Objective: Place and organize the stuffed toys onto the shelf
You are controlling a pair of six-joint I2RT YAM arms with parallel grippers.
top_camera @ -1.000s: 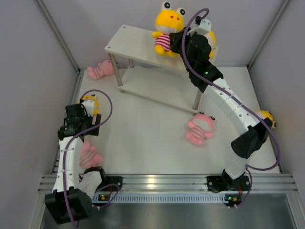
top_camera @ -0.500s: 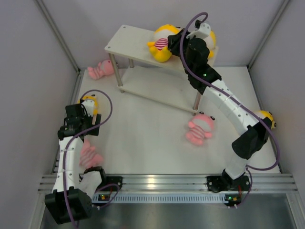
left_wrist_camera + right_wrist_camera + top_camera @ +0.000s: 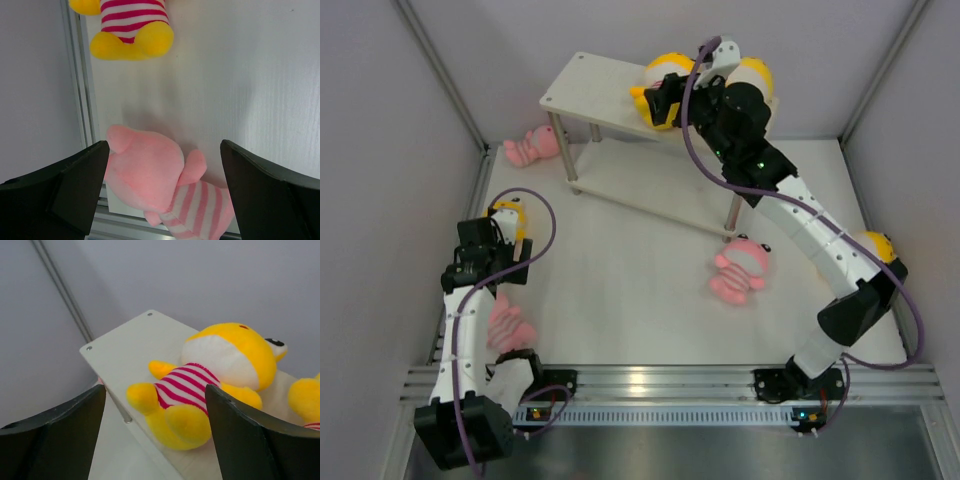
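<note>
The shelf stands at the back. A yellow stuffed toy lies on its back on the top board, feet toward my right gripper. That gripper is open, its fingers on either side of the toy's legs without pinching them. A second yellow toy sits beside it on the board. My left gripper hangs open over a pink toy by the left wall. A yellow toy lies just beyond it.
One pink toy lies behind the shelf's left legs and another lies mid-table on the right. A yellow toy sits behind the right arm's elbow. The lower board is bare. A metal rail runs along the near edge.
My right gripper opened and let go of the yellow toy, which had already tipped from upright onto its back on the top board. The left arm stayed still.
</note>
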